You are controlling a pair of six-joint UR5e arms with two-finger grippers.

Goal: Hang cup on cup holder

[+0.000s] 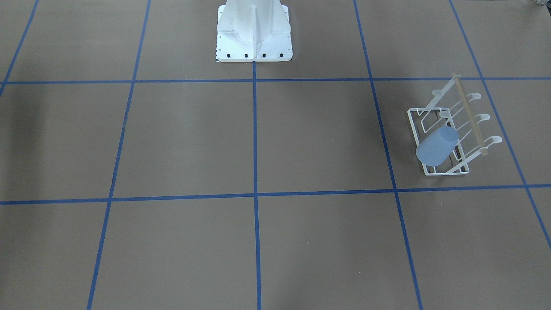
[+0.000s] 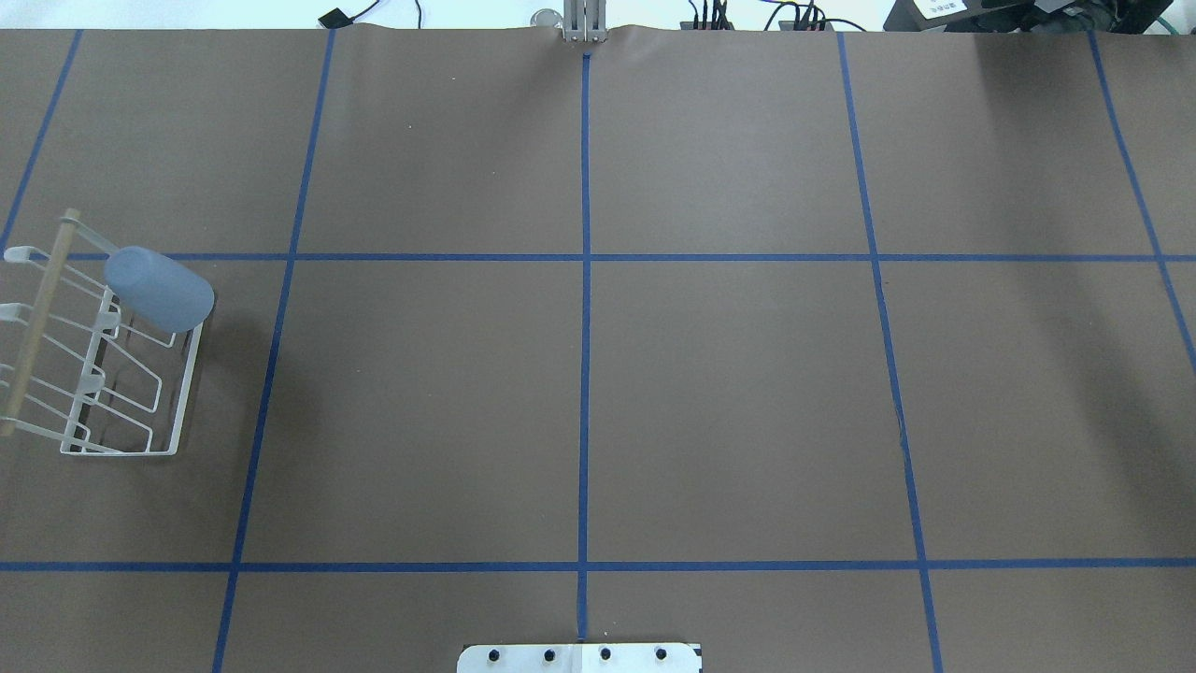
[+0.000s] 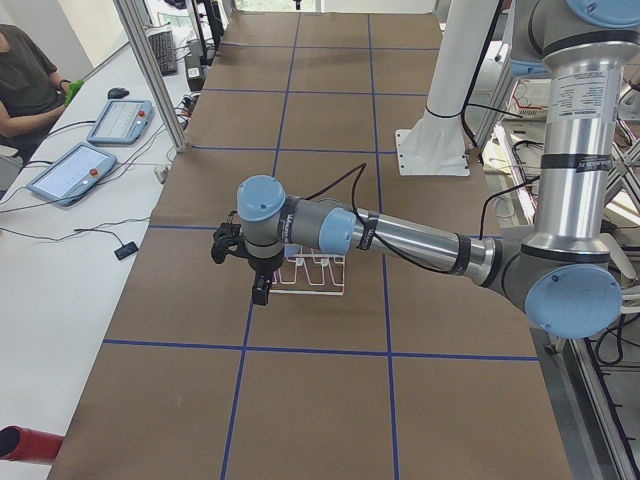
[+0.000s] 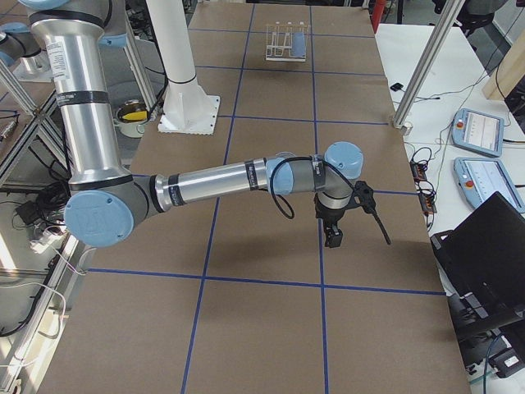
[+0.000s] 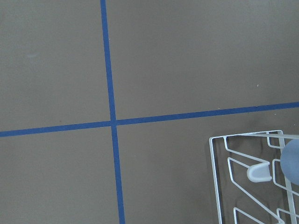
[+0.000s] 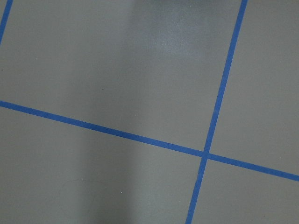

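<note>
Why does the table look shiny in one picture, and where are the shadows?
Right wrist view: a pale glare patch on the table, with a dark band lower left. Overhead view: a soft shadow beside the rack and cup.

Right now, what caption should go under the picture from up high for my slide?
Overhead view: a light-blue cup rests tilted on the white wire cup holder near the left edge.

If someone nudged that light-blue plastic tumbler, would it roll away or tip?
Tilted on the white wire rack, the light-blue plastic tumbler would probably just rock. Lying loose, its round tapered wall would likely roll. It looks light.
</note>
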